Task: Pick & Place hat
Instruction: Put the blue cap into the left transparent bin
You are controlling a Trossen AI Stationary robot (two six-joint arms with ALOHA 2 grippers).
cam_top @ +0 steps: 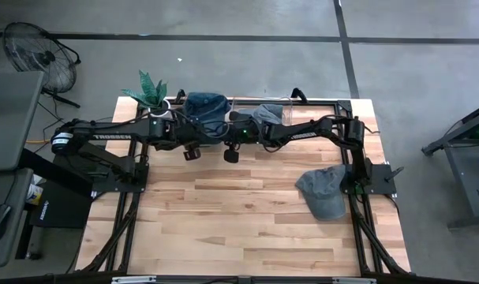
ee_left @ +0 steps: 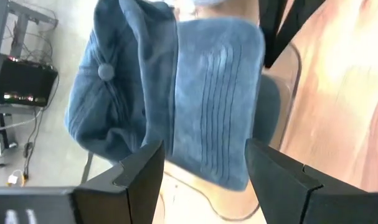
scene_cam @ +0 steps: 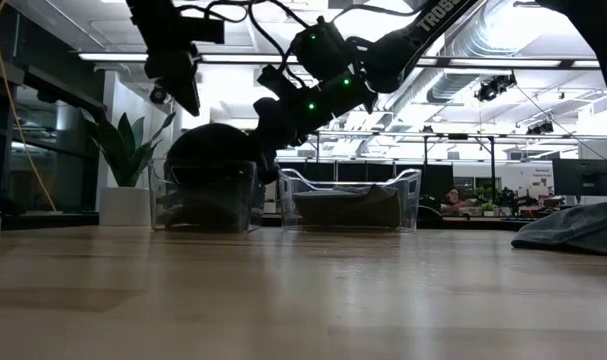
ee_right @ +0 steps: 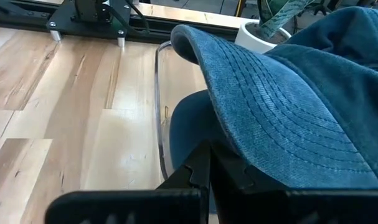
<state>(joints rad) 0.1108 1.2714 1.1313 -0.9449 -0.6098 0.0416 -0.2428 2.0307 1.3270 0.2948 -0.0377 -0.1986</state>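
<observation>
Blue hat [cam_top: 205, 105] sits in left clear bin [scene_cam: 205, 197] at worktop [cam_top: 247, 221] back edge. Left gripper [ee_left: 204, 174] hovers over it, fingers apart, nothing held. Right gripper [ee_right: 204, 171] beside brim, fingers together. Grey hat [cam_top: 324, 192] lies near right edge. Advice: retreat straight up, avoid snagging brim.

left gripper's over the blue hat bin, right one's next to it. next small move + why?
Probably lift the left gripper clear. Its fingers are open and empty, and the blue hat already rests in the left clear bin. The right gripper is shut beside the hat's brim, and a grey hat still lies on the table.
</observation>
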